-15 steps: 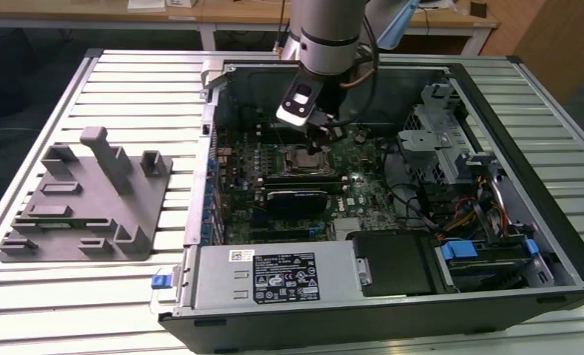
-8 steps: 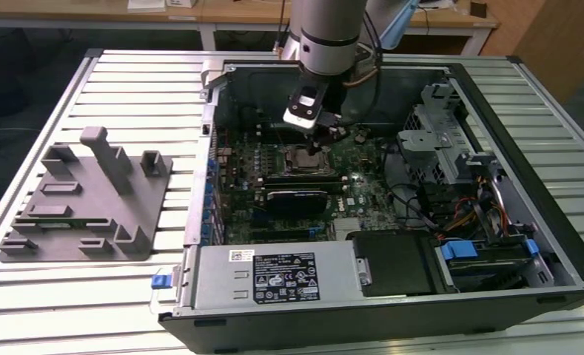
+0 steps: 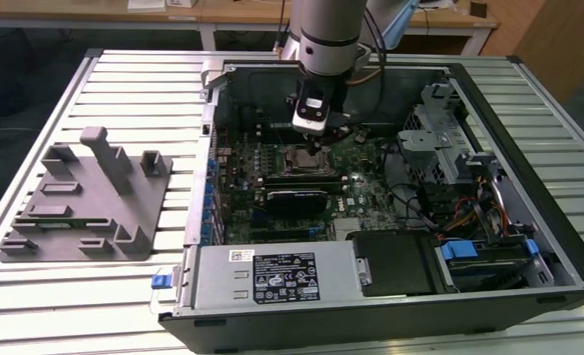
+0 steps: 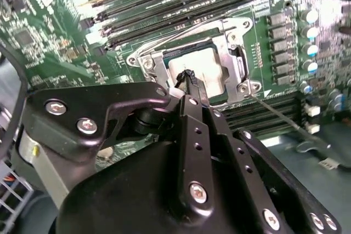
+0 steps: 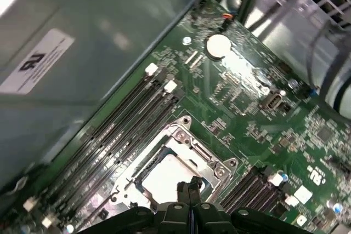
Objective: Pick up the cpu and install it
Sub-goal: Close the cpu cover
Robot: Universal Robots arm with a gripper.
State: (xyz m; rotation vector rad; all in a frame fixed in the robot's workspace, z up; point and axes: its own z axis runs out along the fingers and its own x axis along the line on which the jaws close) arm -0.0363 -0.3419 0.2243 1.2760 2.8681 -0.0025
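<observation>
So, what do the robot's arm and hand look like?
The arm is a silver-grey tube with a dark band; a thin cable loops beside its wrist. The hand is a black metal linkage with silver screws, ending in two slim black fingers.

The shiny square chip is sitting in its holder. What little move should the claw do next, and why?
Probably lift straight up a little. The cpu looks seated flat inside the socket frame, and the claw is shut right above it, holding nothing.
</observation>
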